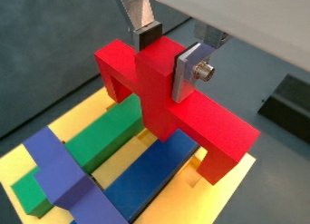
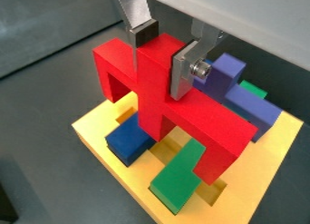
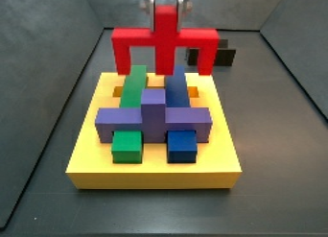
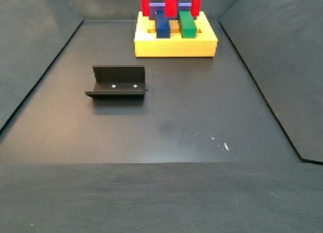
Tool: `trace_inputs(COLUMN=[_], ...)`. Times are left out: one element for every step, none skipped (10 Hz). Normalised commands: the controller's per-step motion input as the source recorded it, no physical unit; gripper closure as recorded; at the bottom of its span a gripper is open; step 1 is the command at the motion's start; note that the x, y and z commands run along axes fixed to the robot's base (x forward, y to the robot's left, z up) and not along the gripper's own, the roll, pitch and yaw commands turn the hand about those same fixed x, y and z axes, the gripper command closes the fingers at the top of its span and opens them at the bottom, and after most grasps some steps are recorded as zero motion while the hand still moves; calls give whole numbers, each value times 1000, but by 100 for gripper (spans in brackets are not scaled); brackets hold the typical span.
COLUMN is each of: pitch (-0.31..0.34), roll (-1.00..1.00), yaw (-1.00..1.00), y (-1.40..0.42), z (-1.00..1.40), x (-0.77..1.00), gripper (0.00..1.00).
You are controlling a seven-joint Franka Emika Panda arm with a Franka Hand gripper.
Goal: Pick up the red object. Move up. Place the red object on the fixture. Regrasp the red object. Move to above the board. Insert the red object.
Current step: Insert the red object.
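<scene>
In a side view, the fixture (image 4: 116, 83) is sitting between 10 and 11 o'clock, with open floor around it. The board (image 4: 176, 45) is lying at 12 o'clock by the far wall. Above it, the gripper (image 1: 169, 52) is reaching down, clenching the red object (image 1: 169, 105) by its stem.

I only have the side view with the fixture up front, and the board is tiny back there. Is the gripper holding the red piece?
Observer: Yes. In both wrist views the gripper is clamped on the red piece, gripping its upright stem.
Operator: Where does the stem point?
Observer: Down, between the green block and the blue block on the board.
Operator: Anything else nearby?
Observer: In a side view, a purple block sits across the board in front of the red piece.
</scene>
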Motion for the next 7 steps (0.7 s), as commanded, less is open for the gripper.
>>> trace_inputs(pitch=[-19,-29,-21,-33,-39,-50,-44], roll=[0,0,0,0,0,0,-4], yaw=[43,86,86,83,80,80,49], y=[0,0,0,0,0,0,0], z=[-120,-49,-9,-37,-100,-143,-249], x=[-134,-166,-186,-194,-220,-211,0], gripper=[100,100,100,100,100,100,100])
